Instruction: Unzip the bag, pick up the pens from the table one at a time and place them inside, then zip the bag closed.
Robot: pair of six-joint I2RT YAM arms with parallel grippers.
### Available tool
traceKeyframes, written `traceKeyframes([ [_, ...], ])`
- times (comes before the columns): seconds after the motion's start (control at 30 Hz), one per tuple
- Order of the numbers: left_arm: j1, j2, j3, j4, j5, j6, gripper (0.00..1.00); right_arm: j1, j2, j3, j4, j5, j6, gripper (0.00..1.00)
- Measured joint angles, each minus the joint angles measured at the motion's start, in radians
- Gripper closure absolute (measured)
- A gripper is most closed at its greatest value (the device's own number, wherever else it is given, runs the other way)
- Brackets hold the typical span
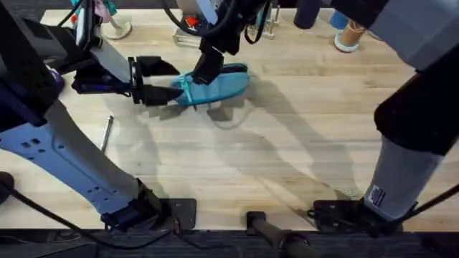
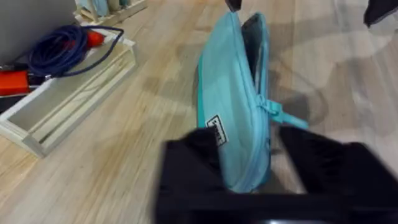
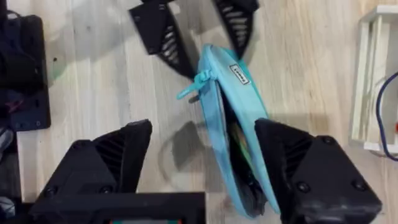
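The teal bag [image 1: 219, 82] lies at the table's [image 1: 237, 165] back middle. Its zipper is partly open, and its dark inside [image 3: 239, 146] shows some contents. My left gripper [image 1: 166, 94] is partly open around the bag's left end [image 2: 239, 155], near the teal zipper pull [image 2: 280, 115]. Over the bag's open end [image 3: 217, 124], my right gripper [image 3: 205, 162] hangs open from above with one finger on either side. The same right gripper [image 1: 206, 72] is over the bag in the overhead view. A silvery grey pen [image 1: 106, 133] lies loose on the table to the front left.
A white wooden tray [image 2: 68, 93] holding a blue cable stands just behind the bag, and its rim [image 3: 367, 74] is close to the right gripper. Cups and rolls [image 1: 349, 34] line the back edge. The table's front half is bare wood.
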Motion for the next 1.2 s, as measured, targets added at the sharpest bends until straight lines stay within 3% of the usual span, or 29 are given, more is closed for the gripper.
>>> traceKeyframes([
  [0.07, 0.000, 0.000, 0.000, -0.002, 0.006, 0.000, 0.129, -0.001, 0.000, 0.000, -0.002, 0.006, 0.000, 0.005],
  [0.1, 0.000, 0.000, 0.000, -0.003, 0.008, -0.001, 0.041, -0.001, 0.000, 0.000, -0.002, 0.011, 0.000, 0.005],
  [0.13, 0.000, 0.000, 0.000, -0.004, 0.009, 0.000, 0.016, -0.001, 0.000, 0.000, -0.003, 0.022, 0.000, 0.005],
  [0.47, 0.001, 0.000, 0.000, 0.000, 0.011, 0.000, 0.008, -0.001, 0.000, 0.000, -0.005, 0.074, 0.000, 0.005],
  [0.63, 0.029, 0.000, 0.024, -0.085, 0.011, 0.000, 0.007, -0.005, -0.004, 0.000, -0.006, 0.080, 0.000, 0.005],
  [0.9, 0.115, 0.000, 0.138, -0.267, -0.017, 0.000, 0.006, -0.037, -0.041, 0.000, -0.025, 0.080, 0.000, 0.005],
  [1.2, 0.122, -0.098, 0.251, -0.371, -0.090, 0.000, 0.005, -0.062, -0.082, 0.001, -0.056, 0.080, 0.000, 0.007],
])
